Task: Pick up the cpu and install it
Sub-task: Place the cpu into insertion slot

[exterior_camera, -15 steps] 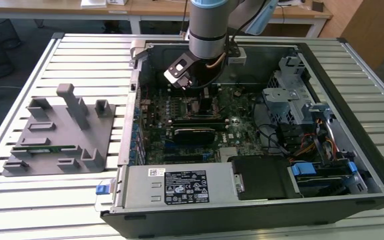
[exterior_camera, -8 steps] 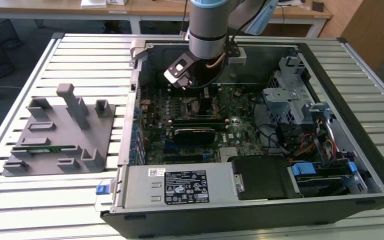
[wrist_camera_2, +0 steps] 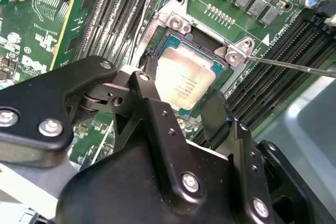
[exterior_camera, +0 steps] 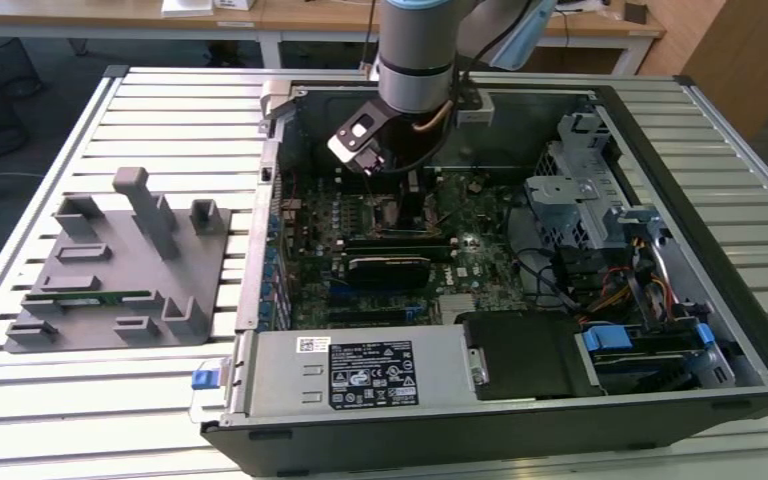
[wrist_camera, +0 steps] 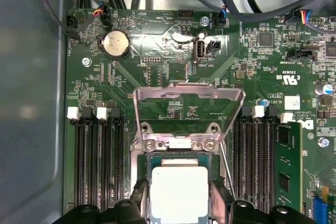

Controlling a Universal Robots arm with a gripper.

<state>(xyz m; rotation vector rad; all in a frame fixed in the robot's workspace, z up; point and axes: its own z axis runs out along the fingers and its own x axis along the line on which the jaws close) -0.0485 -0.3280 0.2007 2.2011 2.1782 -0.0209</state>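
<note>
"Jaws: how do they stand?"
"Part open around the cpu [wrist_camera_2: 184, 80], as far as I can judge. It lies flat and unheld between the fingers, silvery plate up."
"Where does it lie from them?"
"Right between them, in the black socket [wrist_camera_2: 195, 36], whose rim peeks out beside it. It's near square, so no long axis matters. Whether it's seated I can't tell."
"Anything in the way?"
"The load plate [wrist_camera: 189, 92] stands tipped up just beyond, with its thin lever [wrist_camera_2: 294, 65] aside. Memory slots [wrist_camera: 97, 166] flank the socket, and a green memory stick [wrist_camera: 288, 166] sits further off. A grey parts tray [exterior_camera: 117, 270] lies to the exterior view's left of the case [exterior_camera: 491, 435]."
</note>
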